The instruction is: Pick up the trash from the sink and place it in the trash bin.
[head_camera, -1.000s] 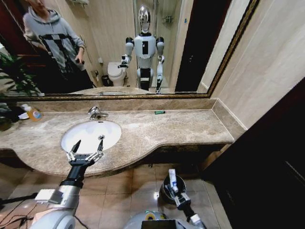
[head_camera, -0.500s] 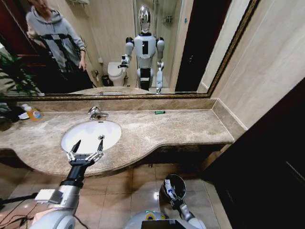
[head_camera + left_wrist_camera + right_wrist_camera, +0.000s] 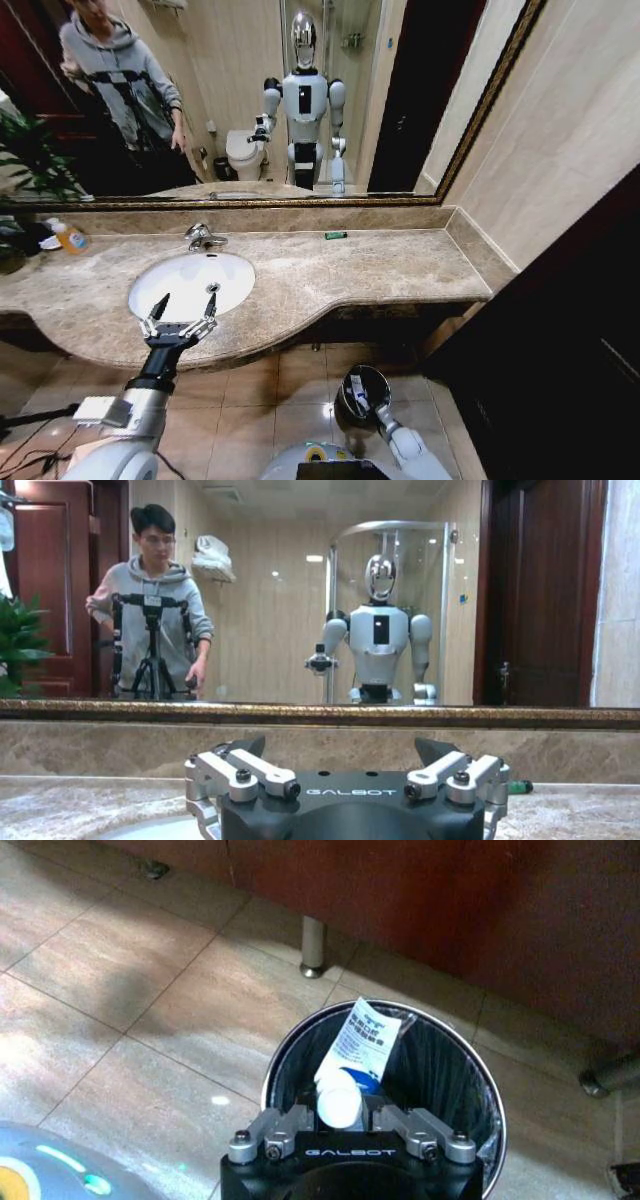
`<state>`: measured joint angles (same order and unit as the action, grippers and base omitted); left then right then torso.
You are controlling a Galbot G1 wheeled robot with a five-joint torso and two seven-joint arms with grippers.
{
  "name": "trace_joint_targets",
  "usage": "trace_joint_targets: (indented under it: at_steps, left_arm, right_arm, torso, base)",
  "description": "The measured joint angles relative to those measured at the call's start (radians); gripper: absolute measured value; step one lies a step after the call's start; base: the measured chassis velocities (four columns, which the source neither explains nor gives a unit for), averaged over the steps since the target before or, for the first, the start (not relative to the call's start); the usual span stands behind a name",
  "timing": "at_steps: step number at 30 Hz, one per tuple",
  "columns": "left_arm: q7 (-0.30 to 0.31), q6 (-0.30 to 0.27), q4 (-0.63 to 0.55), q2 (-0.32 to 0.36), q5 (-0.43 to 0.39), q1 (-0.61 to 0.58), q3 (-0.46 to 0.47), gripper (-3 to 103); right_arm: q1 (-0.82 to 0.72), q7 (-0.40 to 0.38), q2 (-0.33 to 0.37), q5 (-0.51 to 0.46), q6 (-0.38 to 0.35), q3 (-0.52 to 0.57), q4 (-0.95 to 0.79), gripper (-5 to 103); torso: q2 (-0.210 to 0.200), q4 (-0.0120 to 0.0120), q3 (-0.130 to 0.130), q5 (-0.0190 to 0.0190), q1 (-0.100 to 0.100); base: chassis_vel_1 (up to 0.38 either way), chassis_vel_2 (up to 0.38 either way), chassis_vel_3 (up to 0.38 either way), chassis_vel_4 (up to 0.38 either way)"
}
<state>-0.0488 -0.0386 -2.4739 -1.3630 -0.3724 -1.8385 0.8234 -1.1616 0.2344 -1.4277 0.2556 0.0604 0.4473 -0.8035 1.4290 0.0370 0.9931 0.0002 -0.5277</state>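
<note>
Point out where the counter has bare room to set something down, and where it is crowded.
Free: the marble counter between the sink and the right wall, except a green stick near the mirror. Crowded: the far left corner with the orange bottle, and the sink's front edge, where the left gripper hovers.

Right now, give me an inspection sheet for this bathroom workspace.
Surface: marble counter, dry-looking.
Job's things: sink, no trash seen in it; green stick on the counter by the mirror; white-and-blue tube above the trash bin.
Clutter: orange bottle at the counter's far left.
Grippers: left gripper open over the sink's front rim; right gripper shut on the tube over the bin.
Cables: dark cables on the floor.
Surroundings: mirror, tiled floor.
</note>
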Motion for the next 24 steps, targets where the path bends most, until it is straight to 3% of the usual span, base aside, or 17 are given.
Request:
trace_joint_targets:
  at_steps: [9, 12, 13, 17, 18, 21, 23, 24]
  left_arm:
    - [0.0, 0.0, 0.0, 0.0, 0.0, 0.0, 0.0, 100]
    - [0.0, 0.0, 0.0, 0.0, 0.0, 0.0, 0.0, 100]
    - [0.0, 0.0, 0.0, 0.0, 0.0, 0.0, 0.0, 100]
    - [0.0, 0.0, 0.0, 0.0, 0.0, 0.0, 0.0, 100]
    - [0.0, 0.0, 0.0, 0.0, 0.0, 0.0, 0.0, 100]
    - [0.0, 0.0, 0.0, 0.0, 0.0, 0.0, 0.0, 100]
    - [0.0, 0.0, 0.0, 0.0, 0.0, 0.0, 0.0, 100]
    - [0.0, 0.0, 0.0, 0.0, 0.0, 0.0, 0.0, 100]
  right_arm:
    - [0.005, -0.006, 0.01, 0.0, 0.018, 0.007, 0.025, 22]
    - [-0.006, -0.017, 0.017, 0.0, 0.025, 0.011, 0.016, 38]
    - [-0.006, -0.017, 0.017, 0.0, 0.025, 0.011, 0.016, 38]
    - [-0.037, -0.026, 0.025, -0.005, 0.037, 0.013, -0.019, 65]
    - [-0.037, -0.026, 0.025, -0.005, 0.037, 0.013, -0.019, 65]
    - [-0.048, -0.057, 0.027, -0.019, 0.068, 0.015, -0.027, 82]
    - [-0.048, -0.065, 0.027, -0.024, 0.076, 0.019, -0.027, 82]
    - [-0.05, -0.07, 0.028, -0.029, 0.079, 0.021, -0.028, 87]
  torso:
    - [0.0, -0.0001, 0.0, -0.0001, 0.0]
    - [0.0, -0.0001, 0.0, -0.0002, 0.0]
    - [0.0, -0.0001, 0.0, -0.0002, 0.0]
    - [0.0, -0.0002, 0.0, -0.0001, 0.0]
    - [0.0, -0.0002, 0.0, -0.0001, 0.0]
    - [0.0, -0.0003, 0.0, -0.0001, 0.0]
    - [0.0, -0.0001, 0.0, -0.0001, 0.0]
    - [0.0, -0.0001, 0.0, -0.0002, 0.0]
  base:
    - [0.0, 0.0, 0.0, 0.0]
    - [0.0, 0.0, 0.0, 0.0]
    - [0.0, 0.0, 0.0, 0.0]
    - [0.0, 0.0, 0.0, 0.0]
    - [0.0, 0.0, 0.0, 0.0]
    - [0.0, 0.0, 0.0, 0.0]
    - [0.0, 0.0, 0.0, 0.0]
    - [0.0, 0.0, 0.0, 0.0]
